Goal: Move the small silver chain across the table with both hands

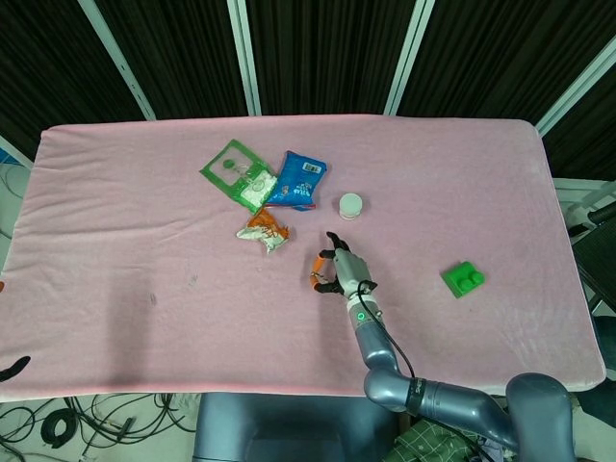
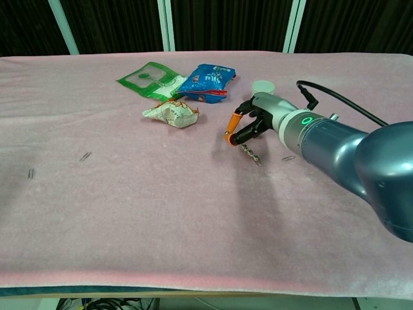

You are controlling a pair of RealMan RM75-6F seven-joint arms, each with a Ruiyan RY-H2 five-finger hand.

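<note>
The small silver chain (image 2: 249,154) hangs from the fingers of my right hand (image 2: 253,120) and its lower end reaches the pink cloth. The hand pinches the chain's top between an orange-padded thumb and curled dark fingers. In the head view the right hand (image 1: 341,270) is near the table's middle, just right of the crumpled snack wrapper (image 1: 265,231); the chain is too small to see there. Of my left hand, only a dark sliver (image 1: 12,369) shows at the lower left edge.
Green packet (image 2: 148,79), blue packet (image 2: 208,82) and crumpled wrapper (image 2: 171,113) lie left of the hand. A white jar (image 2: 263,86) sits just behind it. A green brick (image 1: 463,279) is to the right. Paper clips (image 2: 84,156) lie scattered on the pink cloth (image 2: 161,213).
</note>
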